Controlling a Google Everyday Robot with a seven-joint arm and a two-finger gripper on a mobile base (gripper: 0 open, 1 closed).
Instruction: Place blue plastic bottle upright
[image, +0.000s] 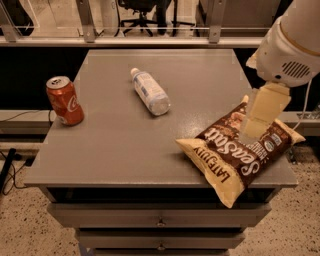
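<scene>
The blue plastic bottle lies on its side near the middle of the grey table, white cap pointing to the far left. My gripper hangs from the white arm at the right. It is above the chip bag and well to the right of the bottle, touching neither.
A red soda can stands upright near the table's left edge. A brown and yellow chip bag lies at the front right corner, overhanging the edge. Drawers sit below the tabletop. A railing and an office chair are behind the table.
</scene>
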